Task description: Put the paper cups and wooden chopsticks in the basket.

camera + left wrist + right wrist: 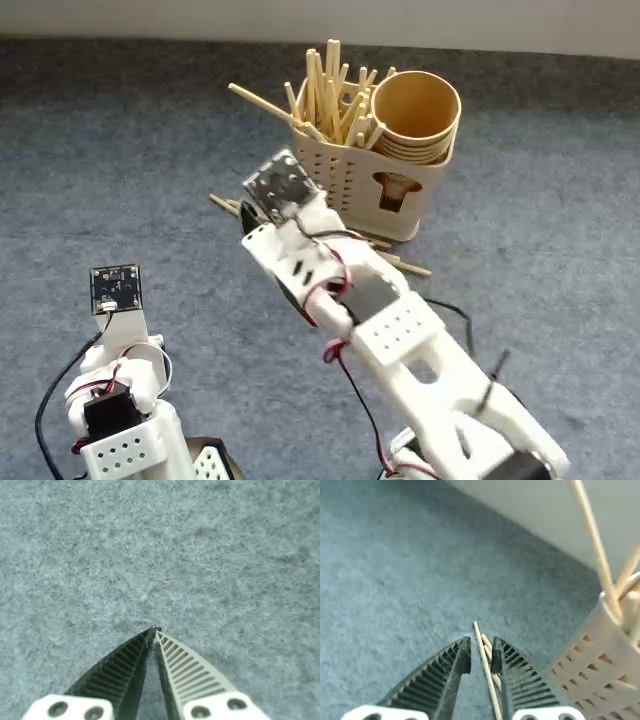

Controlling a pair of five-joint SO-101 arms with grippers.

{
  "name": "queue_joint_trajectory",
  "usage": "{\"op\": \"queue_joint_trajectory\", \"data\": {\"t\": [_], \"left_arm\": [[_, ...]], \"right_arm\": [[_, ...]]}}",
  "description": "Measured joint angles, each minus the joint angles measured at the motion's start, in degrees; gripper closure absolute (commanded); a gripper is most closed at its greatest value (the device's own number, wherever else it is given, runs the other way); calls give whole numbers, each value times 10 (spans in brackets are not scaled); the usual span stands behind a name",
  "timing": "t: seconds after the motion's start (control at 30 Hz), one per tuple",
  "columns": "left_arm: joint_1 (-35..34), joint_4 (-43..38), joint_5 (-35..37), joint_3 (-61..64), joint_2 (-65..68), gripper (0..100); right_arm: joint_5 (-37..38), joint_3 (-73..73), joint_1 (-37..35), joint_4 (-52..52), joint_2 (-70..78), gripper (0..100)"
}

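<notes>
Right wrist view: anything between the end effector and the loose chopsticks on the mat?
Nothing visible. The chopsticks lie on the mat, between the open fingers of the right end effector; the basket stands close beside.

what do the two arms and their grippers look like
The left arm and right arm are white plastic with perforated panels, black motors and red and black cables. The left gripper has ribbed, tapering fingers, one black, one pale; the right gripper has dark ribbed fingers.

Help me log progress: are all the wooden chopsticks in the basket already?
No, a few chopsticks lie on the table beside the basket.
</notes>
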Motion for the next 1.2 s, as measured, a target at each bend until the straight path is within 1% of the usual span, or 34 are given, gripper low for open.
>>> {"op": "queue_joint_trajectory", "data": {"t": [0.17, 0.33, 0.53, 0.93, 1.2], "left_arm": [[1, 0, 0, 0, 0, 986], [18, 0, 0, 0, 0, 986], [33, 0, 0, 0, 0, 986], [36, 0, 0, 0, 0, 986], [36, 0, 0, 0, 0, 986]], "right_arm": [[51, -53, 0, 1, 156, 917], [66, -96, 9, 7, 258, 917], [66, -183, 30, 93, 329, 917], [66, -367, 40, 260, 479, 917], [66, -461, 41, 333, 556, 917]]}}
